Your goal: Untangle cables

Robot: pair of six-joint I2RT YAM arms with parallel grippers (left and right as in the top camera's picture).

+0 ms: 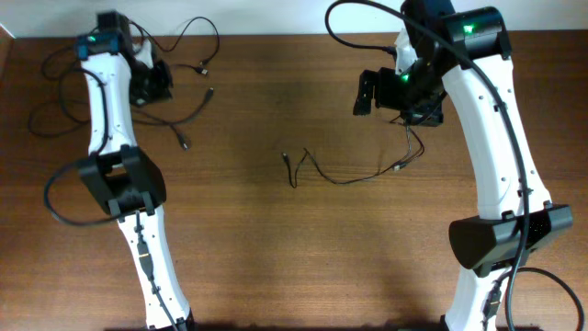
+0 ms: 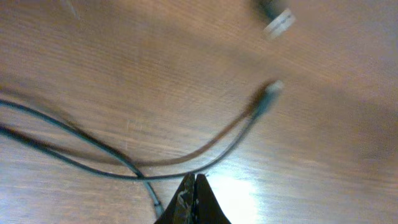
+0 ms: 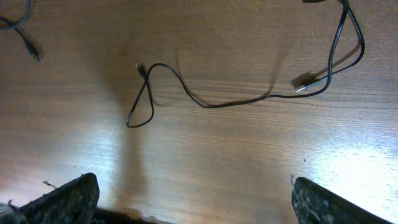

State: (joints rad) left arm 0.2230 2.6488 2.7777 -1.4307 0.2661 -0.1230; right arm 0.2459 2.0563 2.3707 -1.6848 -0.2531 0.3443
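One thin black cable (image 1: 344, 179) lies apart at mid-table, with a small loop at its left end and a plug at its right. It also shows in the right wrist view (image 3: 205, 104), with a silver plug (image 3: 305, 84). My right gripper (image 1: 367, 92) (image 3: 193, 208) is open and empty, hovering above this cable. The other cables (image 1: 188, 110) lie loosely crossed at the far left, plugs pointing right. My left gripper (image 1: 154, 83) (image 2: 194, 182) is shut, its tips at a curved cable (image 2: 224, 149) that ends in a plug (image 2: 268, 94). I see no cable between the jaws.
The table is brown wood (image 1: 276, 248). Thicker arm cables loop by the left arm (image 1: 55, 198) and over the right arm (image 1: 367, 9). The table's far edge (image 1: 276, 35) runs just behind the left cables.
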